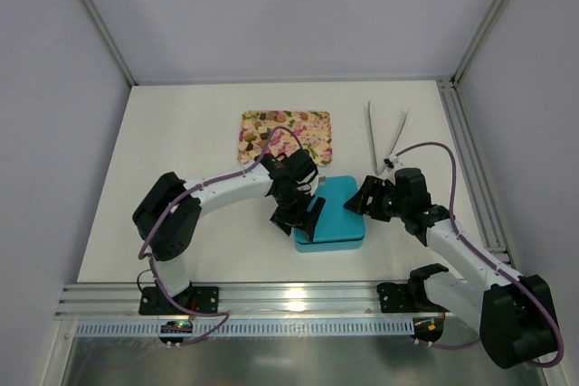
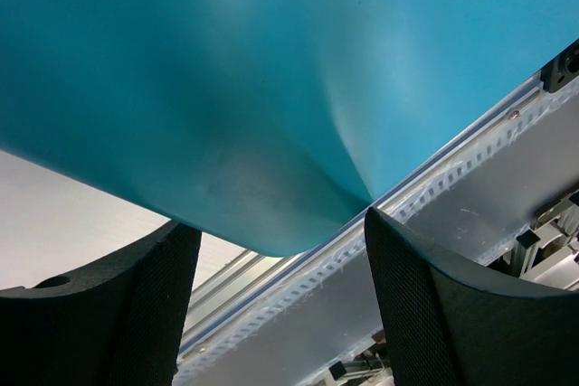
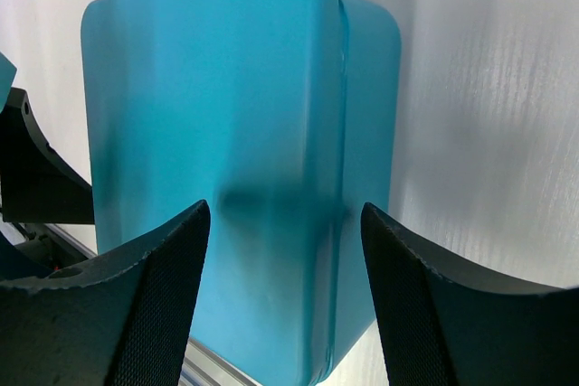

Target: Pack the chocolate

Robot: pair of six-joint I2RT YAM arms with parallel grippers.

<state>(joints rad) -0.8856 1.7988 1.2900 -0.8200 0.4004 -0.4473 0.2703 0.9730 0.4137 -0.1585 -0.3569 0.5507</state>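
Small brown chocolate pieces (image 1: 261,120) lie on the pink flowered tray (image 1: 318,118) at the back middle of the table. In front of it sits a closed teal box (image 1: 336,216). My left gripper (image 1: 303,217) is at the box's left edge, open. In the left wrist view the teal box (image 2: 271,88) fills the top and the left gripper (image 2: 280,237) holds nothing. My right gripper (image 1: 363,198) is at the box's right edge, open. In the right wrist view the right gripper (image 3: 285,219) stands just short of the box (image 3: 235,133), its lid seam between the fingers.
Metal tongs (image 1: 384,137) lie at the back right, near the right rail. The aluminium rail (image 1: 289,300) runs along the near edge. White walls close in the left, back and right sides.
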